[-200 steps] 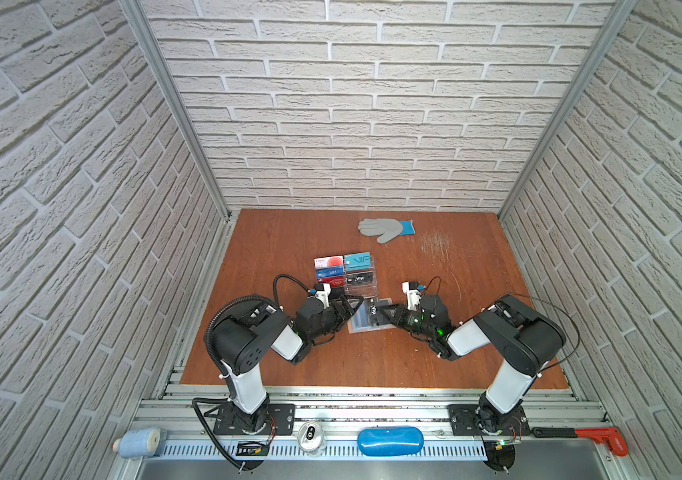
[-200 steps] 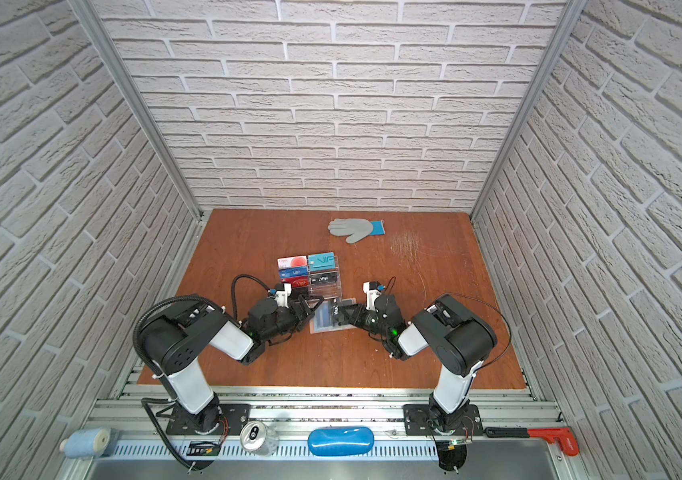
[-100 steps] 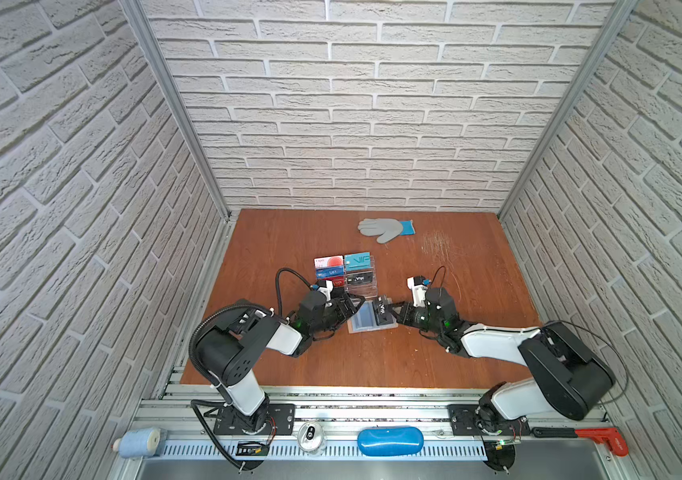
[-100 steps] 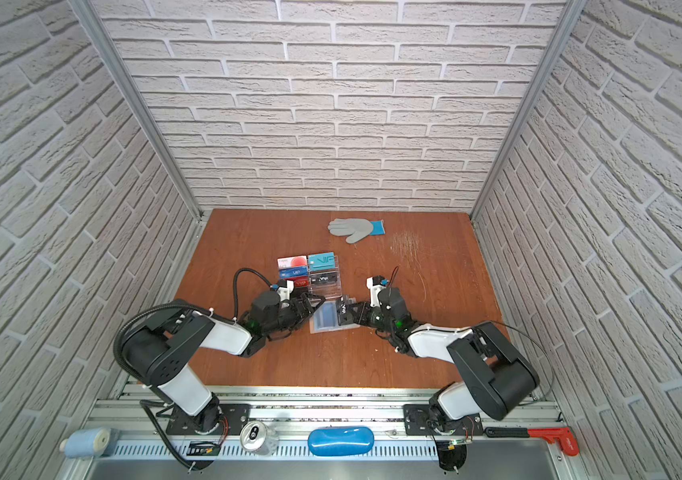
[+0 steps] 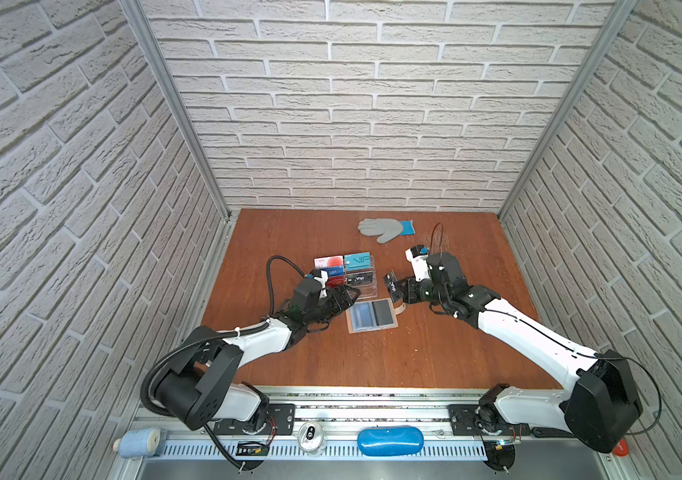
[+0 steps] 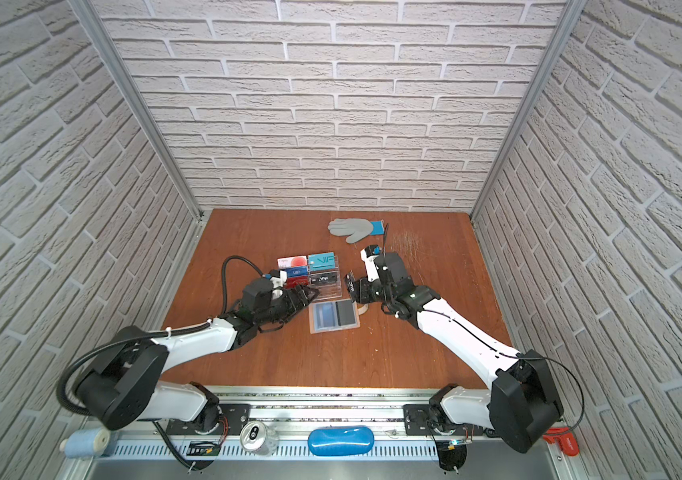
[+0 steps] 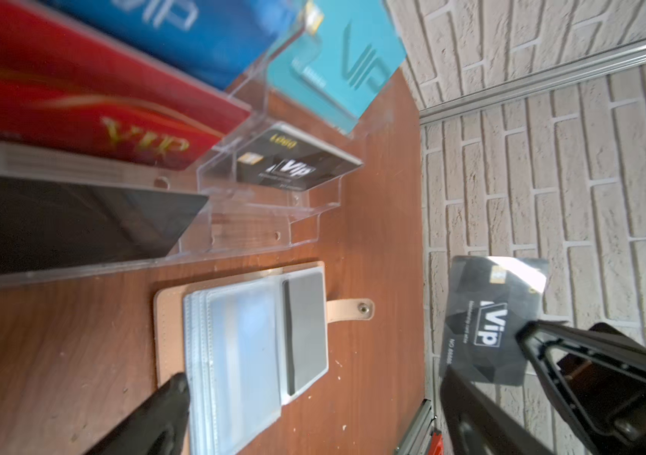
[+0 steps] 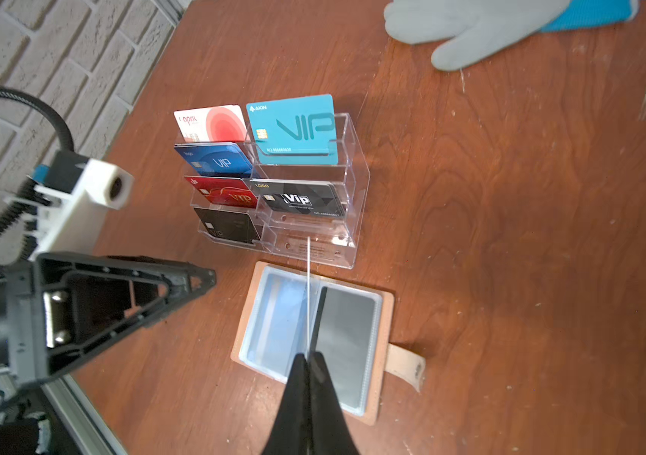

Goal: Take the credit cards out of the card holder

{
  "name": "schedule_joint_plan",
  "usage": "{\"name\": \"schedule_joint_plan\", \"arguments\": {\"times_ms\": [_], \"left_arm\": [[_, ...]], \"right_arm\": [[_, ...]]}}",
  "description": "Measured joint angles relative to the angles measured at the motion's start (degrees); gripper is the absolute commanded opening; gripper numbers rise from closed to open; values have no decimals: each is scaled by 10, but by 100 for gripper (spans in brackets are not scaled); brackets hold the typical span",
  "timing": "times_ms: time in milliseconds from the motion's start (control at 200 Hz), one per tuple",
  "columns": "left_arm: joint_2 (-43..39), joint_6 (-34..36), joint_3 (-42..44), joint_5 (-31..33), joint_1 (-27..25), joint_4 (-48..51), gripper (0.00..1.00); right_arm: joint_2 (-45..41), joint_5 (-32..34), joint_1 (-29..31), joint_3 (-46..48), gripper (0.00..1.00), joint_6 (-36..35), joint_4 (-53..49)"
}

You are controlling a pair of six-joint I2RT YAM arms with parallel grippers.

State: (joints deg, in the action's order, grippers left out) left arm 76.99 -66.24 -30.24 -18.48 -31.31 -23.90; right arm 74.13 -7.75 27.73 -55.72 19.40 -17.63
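**Black card clear of its sleeve, pinched at one edge**

Black card (image 7: 487,327), glossy and rigid, white "Vip" lettering. It is clamped by one margin in the right gripper (image 8: 307,358), jaws pressed together on it. The card is held in the air, off the table (image 8: 510,244), beside the card holder (image 8: 347,335) on its strap side. The edge grip makes sense: a thin flat plate can only be drawn from a pocket by the margin that sticks out. In the right wrist view it shows edge-on as a bare pale line.

Card holder lies open and flat. Tan leather-look cover is down; grey-blue sleeve pages (image 7: 242,338) are up, soft and slightly cloudy plastic. The strap (image 8: 406,364) with its snap trails loose to one side. Lying open keeps the pocket mouths reachable.

Left gripper (image 5: 345,297): jaws wide apart, gripping nothing. One fingertip (image 7: 168,398) sits at the holder's tan border; whether it touches, cannot tell. Probable purpose: bracing the light holder so it does not slide with a pull.

Acrylic stand (image 8: 353,236), clear, hard and stepped, stands just behind the holder. It carries six cards (image 8: 294,130) upright in tiers, with at least one front pocket vacant. Probable destination for the held card.

A pale blue patch under one sleeve page suggests more cards remain inside; not certain.

Glove (image 8: 471,27), grey knit with a blue cuff, lies well apart at the table's far end.
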Motion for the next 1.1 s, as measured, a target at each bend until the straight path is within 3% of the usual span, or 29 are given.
{"name": "schedule_joint_plan", "arguments": {"times_ms": [170,375,620,850,1100], "left_arm": [[-70,17,-15,-5,32,67,98],[-89,21,-14,-31,93,113,98],[-89,26,-14,-64,162,140,98],[-77,32,-14,-78,177,137,98],[-50,32,-14,-86,182,122,98]], "right_arm": [[46,-2,0,-105,6,-121,-79],[132,-26,0,-231,6,-285,-160],[163,-76,0,-248,6,-483,-183],[262,-123,-1,-308,6,-631,-216],[361,-164,-2,-400,6,-729,-267]]}}
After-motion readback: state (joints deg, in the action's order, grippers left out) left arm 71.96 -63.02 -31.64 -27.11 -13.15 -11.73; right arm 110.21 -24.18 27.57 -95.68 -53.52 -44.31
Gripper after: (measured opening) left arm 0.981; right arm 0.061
